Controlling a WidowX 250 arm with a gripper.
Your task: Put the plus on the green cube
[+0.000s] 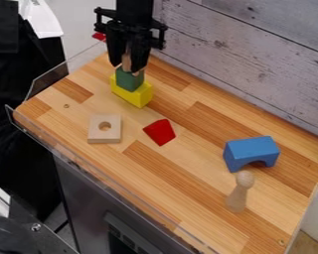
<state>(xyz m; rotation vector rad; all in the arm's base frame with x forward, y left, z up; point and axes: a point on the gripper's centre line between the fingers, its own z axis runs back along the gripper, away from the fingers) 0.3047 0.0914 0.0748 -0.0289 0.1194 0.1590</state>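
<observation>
Across the middle of the view lies the wooden tabletop, laid in pale and darker strips, with a clear guard along its left side; behind it, at the upper right, stands a wall of weathered grey boards; at the top, toward the left, the black gripper hangs down over the far left part of the table, its two fingers closed in on either side of a piece of wood; toward the right end sits the blue arch block, its notch facing the near side; below the gripper is the yellow block, resting on the wood; near the arch, on its near side, is the slim wooden figure with a round head; left of centre lies the square wooden block with a round hole in it; just to its right is the red block, set at an angle; the green cube sits on top of the yellow block; smallest comes the tan wooden piece, clamped between the fingers directly above the green cube, its outline mostly hidden, so I cannot tell whether it is plus-shaped or whether it touches the cube.
</observation>
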